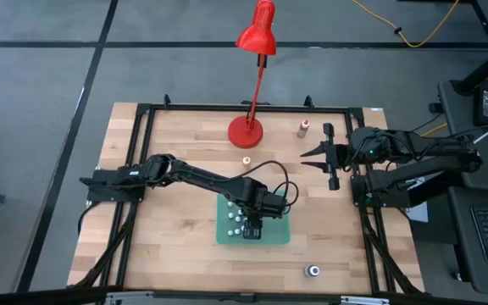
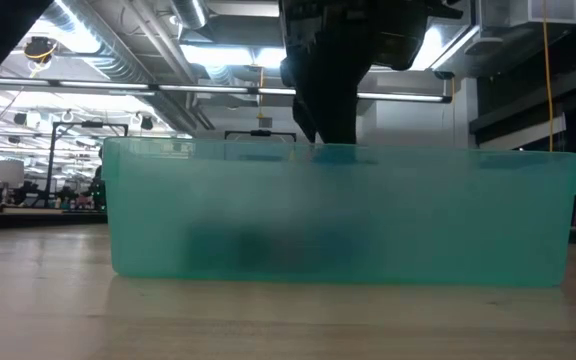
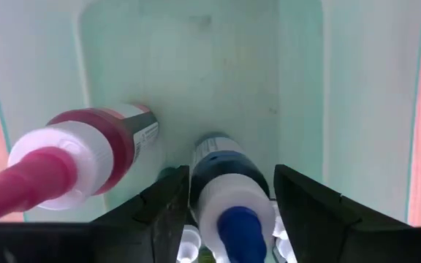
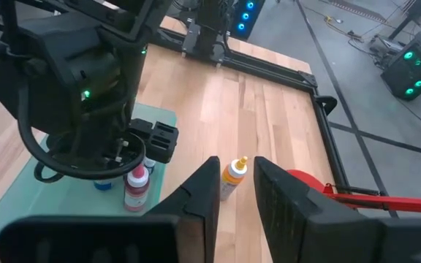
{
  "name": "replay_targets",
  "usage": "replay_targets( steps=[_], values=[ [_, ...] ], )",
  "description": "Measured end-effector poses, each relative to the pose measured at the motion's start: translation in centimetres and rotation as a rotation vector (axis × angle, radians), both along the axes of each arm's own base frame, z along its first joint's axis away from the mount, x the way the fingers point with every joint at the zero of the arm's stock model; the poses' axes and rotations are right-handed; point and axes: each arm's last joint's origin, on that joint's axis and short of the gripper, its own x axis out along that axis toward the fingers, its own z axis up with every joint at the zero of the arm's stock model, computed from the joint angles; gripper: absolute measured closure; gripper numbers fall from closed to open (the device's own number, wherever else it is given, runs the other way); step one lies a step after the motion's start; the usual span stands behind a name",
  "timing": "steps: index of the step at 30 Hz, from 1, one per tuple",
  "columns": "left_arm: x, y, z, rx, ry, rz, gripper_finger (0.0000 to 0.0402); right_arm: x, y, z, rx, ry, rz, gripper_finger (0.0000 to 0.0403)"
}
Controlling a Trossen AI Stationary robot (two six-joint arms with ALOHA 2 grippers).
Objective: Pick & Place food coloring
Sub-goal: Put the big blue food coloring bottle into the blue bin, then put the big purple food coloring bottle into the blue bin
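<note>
Blue-capped bottle (image 3: 229, 201) between left gripper (image 3: 229, 212) jaws

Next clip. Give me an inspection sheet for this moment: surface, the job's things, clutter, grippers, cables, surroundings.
Surface: wooden table in a black frame.
Job's things: green tray mid-table holds several food coloring bottles, among them a blue-tipped bottle and a pink-tipped bottle. Outside it stand an orange-capped bottle, a bottle at the far edge and one near the front edge.
Clutter: red desk lamp.
Grippers: left gripper inside the tray, fingers apart, either side of the blue-tipped bottle; right gripper waits at the table's right, holding nothing.
Cables: yellow cable on the floor.
Surroundings: workshop; no person seen.
</note>
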Motion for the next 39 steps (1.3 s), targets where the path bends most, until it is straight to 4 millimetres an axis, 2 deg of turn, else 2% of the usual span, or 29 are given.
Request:
replay_targets(
  steps=[3, 6, 12, 15, 19, 23, 30, 39],
  values=[
    [0.0, 0.0, 0.1, -0.002, 0.001, -0.001, 0.0200, 0.0, 0.0, 0.0, 0.000, 0.000, 0.000, 0.0315],
    [-0.1, 0.0, 1.0, -0.005, -0.006, 0.001, 0.0194, 0.0, 0.0, 0.0, 0.000, 0.000, 0.000, 0.0315],
    [-0.5, 0.1, 6.1, -0.003, -0.059, 0.004, 0.0190, 0.0, 0.0, -0.1, -0.002, 0.011, 0.003, 0.0315],
    [-0.9, 0.2, 8.7, 0.005, -0.105, 0.017, 0.0191, -0.3, 0.2, -0.2, 0.024, 0.023, 0.062, 0.0315],
    [-2.8, 0.1, 11.2, 0.001, -0.142, 0.076, 0.0190, -1.2, 0.9, 0.0, 0.081, 0.032, 0.206, 0.0315],
    [-5.1, -0.9, 13.5, 0.039, -0.154, 0.131, 0.0190, -2.4, 2.3, 0.4, 0.097, 0.009, 0.330, 0.0315],
    [-7.5, -3.1, 15.5, 0.153, -0.236, 0.244, 0.0194, -3.3, 5.3, -0.4, 0.084, 0.104, 0.524, 0.0315],
    [-9.5, -4.5, 15.4, 0.298, -0.235, 0.437, 0.0199, -4.1, 10.1, -2.6, 0.107, 0.342, 0.700, 0.0315]
  ],
)
